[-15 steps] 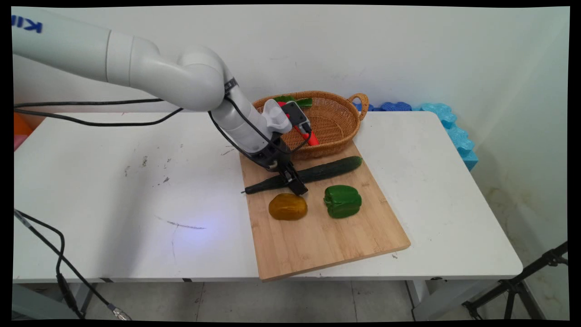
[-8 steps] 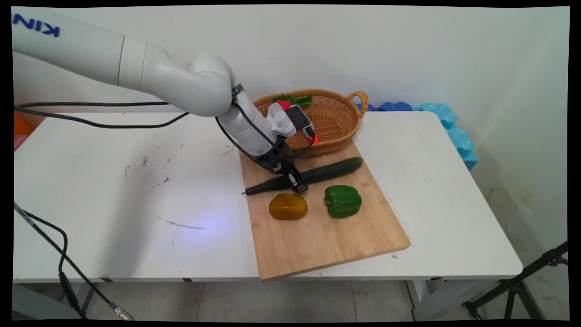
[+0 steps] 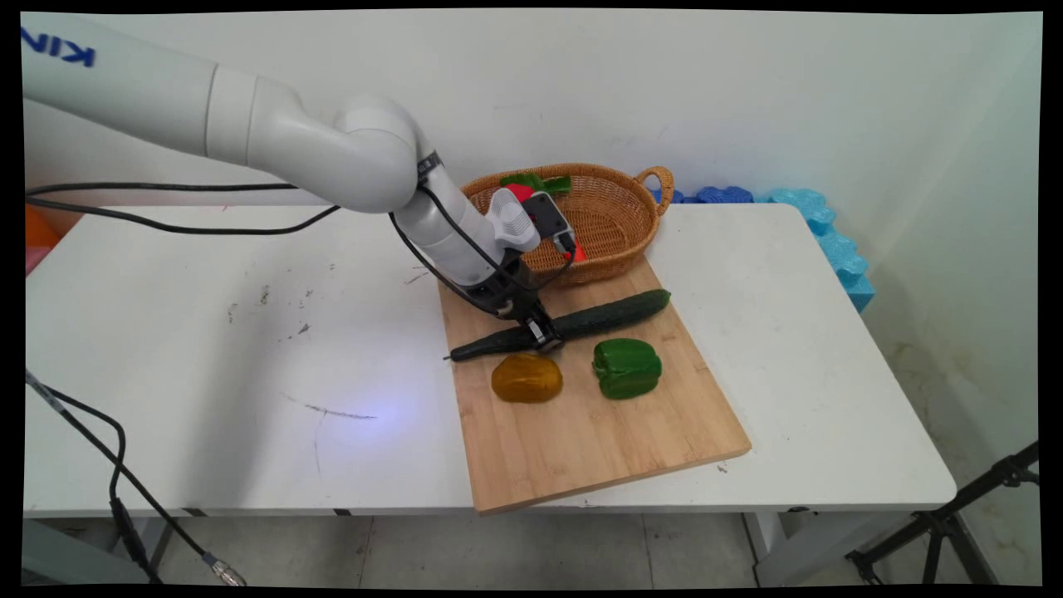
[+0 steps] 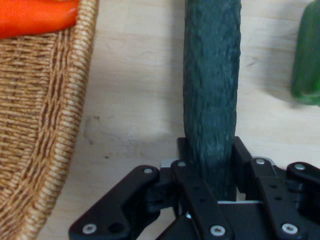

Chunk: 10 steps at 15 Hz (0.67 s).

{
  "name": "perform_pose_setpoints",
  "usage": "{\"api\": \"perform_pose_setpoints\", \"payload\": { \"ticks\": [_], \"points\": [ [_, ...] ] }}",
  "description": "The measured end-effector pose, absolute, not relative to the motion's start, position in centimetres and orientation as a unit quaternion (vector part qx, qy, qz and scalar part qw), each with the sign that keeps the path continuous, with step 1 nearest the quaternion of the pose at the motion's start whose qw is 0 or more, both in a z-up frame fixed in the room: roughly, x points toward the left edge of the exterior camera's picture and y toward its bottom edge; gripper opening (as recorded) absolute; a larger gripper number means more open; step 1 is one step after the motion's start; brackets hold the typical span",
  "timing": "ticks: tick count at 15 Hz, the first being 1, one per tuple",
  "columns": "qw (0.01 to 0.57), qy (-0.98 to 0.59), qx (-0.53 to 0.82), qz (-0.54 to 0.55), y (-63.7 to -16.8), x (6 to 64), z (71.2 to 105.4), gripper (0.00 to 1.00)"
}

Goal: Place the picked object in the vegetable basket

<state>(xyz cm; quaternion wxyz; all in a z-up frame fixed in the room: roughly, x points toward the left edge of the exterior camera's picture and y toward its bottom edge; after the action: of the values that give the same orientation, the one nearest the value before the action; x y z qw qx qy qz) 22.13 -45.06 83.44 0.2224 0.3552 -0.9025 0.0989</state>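
The cucumber (image 4: 210, 90) is clamped tight by the claw (image 3: 544, 335), right over the wooden board (image 3: 581, 432) beside the basket (image 4: 45, 125).

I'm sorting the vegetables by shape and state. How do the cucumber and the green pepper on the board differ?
The cucumber is long, thin and dark green; the green pepper is short, blocky and brighter. The gripper is shut on the cucumber; the green pepper lies free. Both are on the wooden board.
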Motion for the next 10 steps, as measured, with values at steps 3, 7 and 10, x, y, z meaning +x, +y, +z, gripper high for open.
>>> {"api": "perform_pose_setpoints", "payload": {
  "ticks": [3,7,10],
  "points": [
    [0.230,-0.903,0.349,0.097,-44.5,22.6,85.3,0.00],
    [0.239,-0.904,0.343,0.091,-43.9,23.4,89.1,0.00],
    [0.244,-0.903,0.344,0.085,-44.1,23.8,92.9,0.00]
  ]
}}
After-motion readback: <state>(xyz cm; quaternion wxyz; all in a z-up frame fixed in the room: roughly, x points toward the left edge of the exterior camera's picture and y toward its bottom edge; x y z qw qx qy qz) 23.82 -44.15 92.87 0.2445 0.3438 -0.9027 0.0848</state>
